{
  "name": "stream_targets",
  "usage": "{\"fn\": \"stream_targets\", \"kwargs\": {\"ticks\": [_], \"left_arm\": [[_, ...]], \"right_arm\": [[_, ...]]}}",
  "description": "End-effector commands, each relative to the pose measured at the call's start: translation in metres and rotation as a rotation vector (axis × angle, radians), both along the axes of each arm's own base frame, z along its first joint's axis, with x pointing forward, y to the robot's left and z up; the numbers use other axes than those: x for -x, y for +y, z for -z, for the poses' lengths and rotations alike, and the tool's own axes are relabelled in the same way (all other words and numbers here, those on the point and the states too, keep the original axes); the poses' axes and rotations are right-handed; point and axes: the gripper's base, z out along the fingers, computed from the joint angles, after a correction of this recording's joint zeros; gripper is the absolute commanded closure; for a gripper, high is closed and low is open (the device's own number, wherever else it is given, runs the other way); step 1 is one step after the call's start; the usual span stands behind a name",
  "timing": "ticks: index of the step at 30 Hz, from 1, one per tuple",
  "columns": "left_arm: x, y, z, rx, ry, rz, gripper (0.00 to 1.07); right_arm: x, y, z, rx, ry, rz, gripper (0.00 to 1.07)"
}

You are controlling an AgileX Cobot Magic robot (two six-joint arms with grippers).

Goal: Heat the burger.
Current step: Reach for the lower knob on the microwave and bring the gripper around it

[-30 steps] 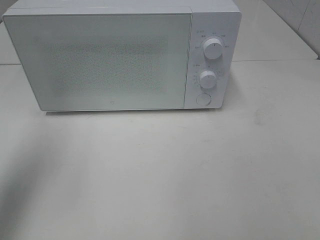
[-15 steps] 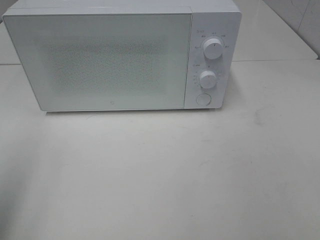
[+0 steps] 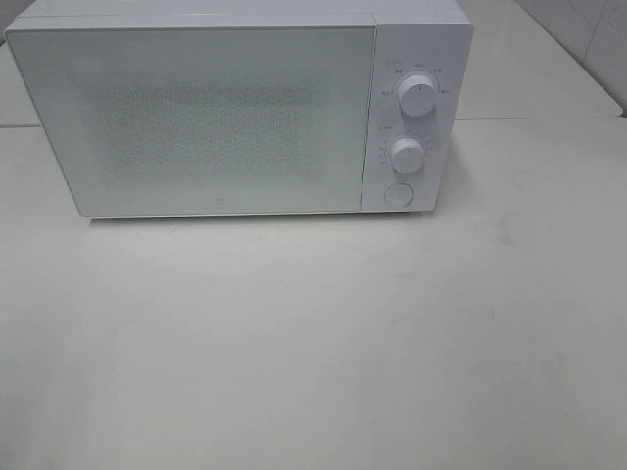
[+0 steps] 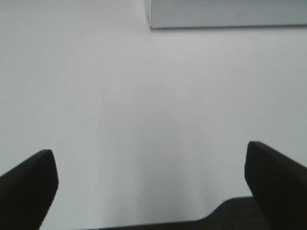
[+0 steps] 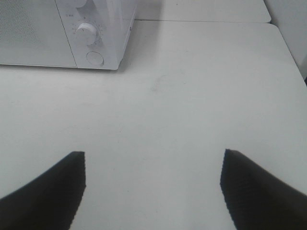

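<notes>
The burger is out of view in every frame. A white microwave (image 3: 235, 108) stands at the back of the table with its door shut; two round knobs (image 3: 417, 96) and a round button (image 3: 398, 194) sit on its right panel. My left gripper (image 4: 151, 165) hangs open over bare tabletop, holding nothing, with the microwave's lower edge (image 4: 225, 14) far ahead. My right gripper (image 5: 153, 179) is also open and empty, and the microwave's knob panel (image 5: 88, 33) shows ahead of it. Neither gripper appears in the exterior high view.
The white table (image 3: 313, 343) stretches in front of the microwave. A seam (image 3: 529, 119) runs between table sections at the right, and a tiled wall (image 3: 588, 39) rises at the far right.
A faint shadow at the left of the table has faded away; the microwave has not moved.
</notes>
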Motion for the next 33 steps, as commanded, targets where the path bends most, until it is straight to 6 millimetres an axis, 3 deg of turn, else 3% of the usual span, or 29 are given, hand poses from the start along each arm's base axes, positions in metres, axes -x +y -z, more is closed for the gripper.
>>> {"fn": "stream_targets", "kwargs": {"ticks": [1, 6, 33], "left_arm": [[0.021, -0.001, 0.003, -0.002, -0.138, -0.002, 0.08], [0.037, -0.002, 0.003, -0.007, -0.236, -0.001, 0.08], [0.036, 0.0, 0.004, -0.038, -0.227, -0.008, 0.08]], "right_arm": [[0.004, -0.001, 0.0, 0.004, -0.03, 0.005, 0.32], [0.004, -0.001, 0.0, 0.004, -0.03, 0.005, 0.32], [0.003, 0.0, 0.0, 0.003, -0.025, 0.004, 0.32]]}}
